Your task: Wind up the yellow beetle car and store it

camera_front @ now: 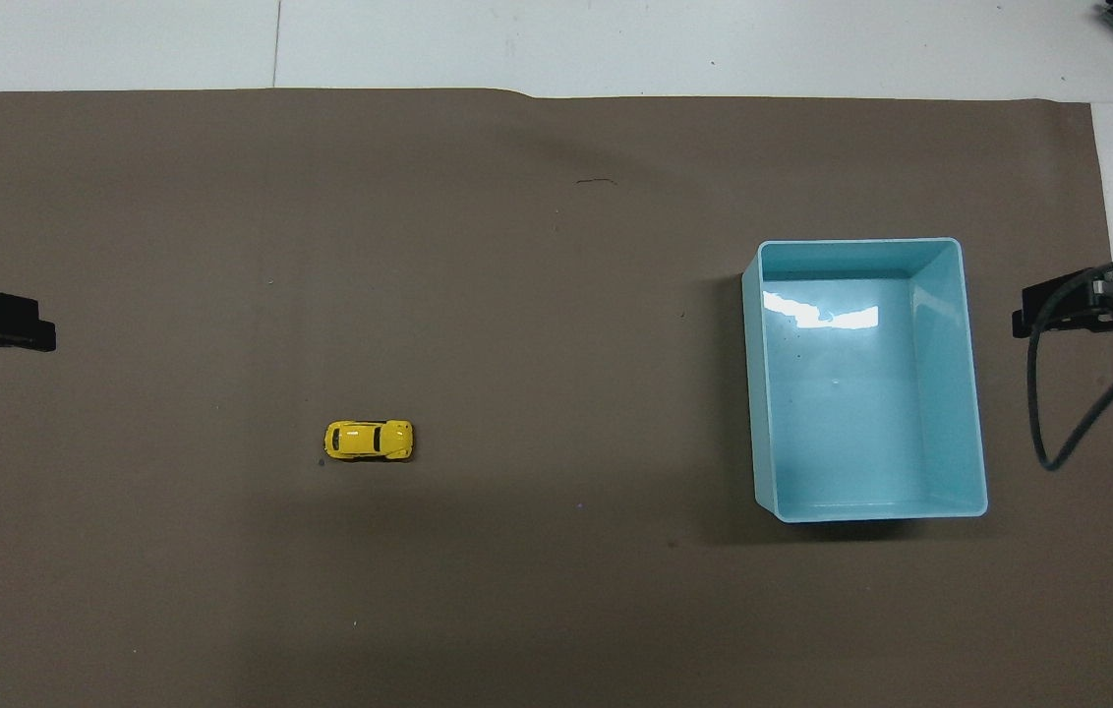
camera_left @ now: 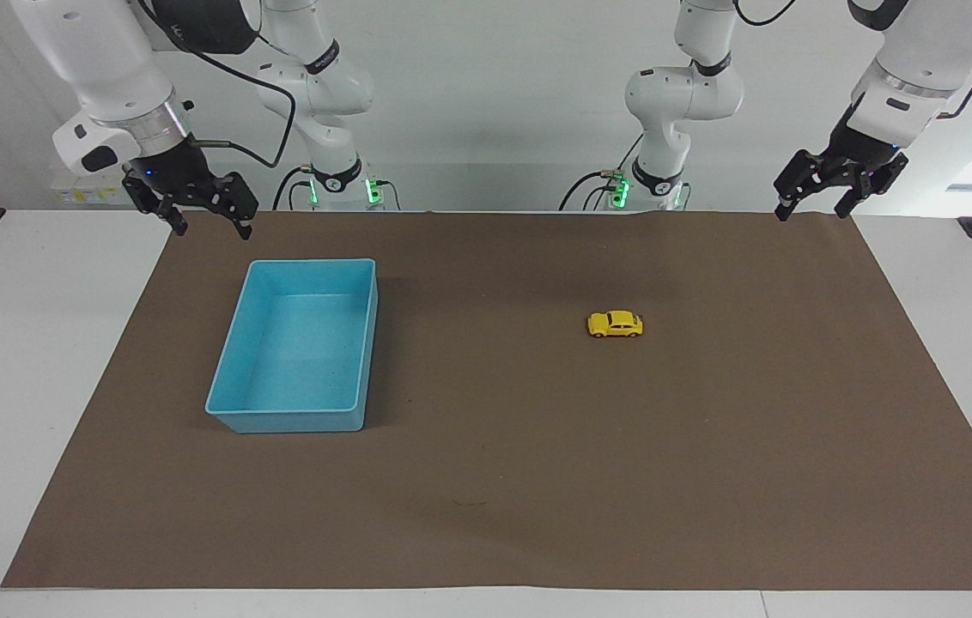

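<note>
Brown paper covers the white desk [camera_left: 39,360], and the yellow beetle car [camera_left: 616,324] sits on it on its wheels right of centre in the facing view (lower left of centre in the overhead view), well apart from the blue bin [camera_left: 228,369]. At upper right the left end effector [camera_left: 812,209] hangs wide and empty; at upper left the right end effector [camera_left: 213,229] waits, wide and empty too.

No readable text, labels, brand marks or nos. anywhere in either view. Small lettering on the arm housing at the facing view's top is too small to make out.
</note>
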Controlling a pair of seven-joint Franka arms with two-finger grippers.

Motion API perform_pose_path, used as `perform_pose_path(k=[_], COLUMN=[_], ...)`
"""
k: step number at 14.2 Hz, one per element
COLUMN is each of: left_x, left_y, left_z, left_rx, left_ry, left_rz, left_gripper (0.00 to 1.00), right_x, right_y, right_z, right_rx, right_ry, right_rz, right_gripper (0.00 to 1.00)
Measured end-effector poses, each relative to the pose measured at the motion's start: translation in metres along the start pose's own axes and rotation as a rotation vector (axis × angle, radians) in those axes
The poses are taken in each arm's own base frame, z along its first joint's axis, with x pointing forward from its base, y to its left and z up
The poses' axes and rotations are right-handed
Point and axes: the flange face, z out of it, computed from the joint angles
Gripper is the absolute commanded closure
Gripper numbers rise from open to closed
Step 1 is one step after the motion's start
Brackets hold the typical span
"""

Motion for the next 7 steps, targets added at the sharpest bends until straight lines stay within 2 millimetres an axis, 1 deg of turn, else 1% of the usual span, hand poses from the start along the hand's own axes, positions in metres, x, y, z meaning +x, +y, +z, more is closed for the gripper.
perform_pose_path(k=[4, 7], left_x=[0.0048, 0.0050], left_y=[0.0031, 0.0056], left_z=[0.0068, 0.0110], left_rx=[0.001, 0.004], left_ry=[-0.002, -0.010], left_rz=[-0.146, -0.357], left_gripper=[0.00, 0.00], right_x=[0.0000, 0.0000], right_y=[0.0000, 0.0000], right_z=[0.0000, 0.0000], right_rx=[0.000, 0.000], right_ry=[0.000, 0.000], right_rz=[0.000, 0.000], right_gripper=[0.00, 0.00])
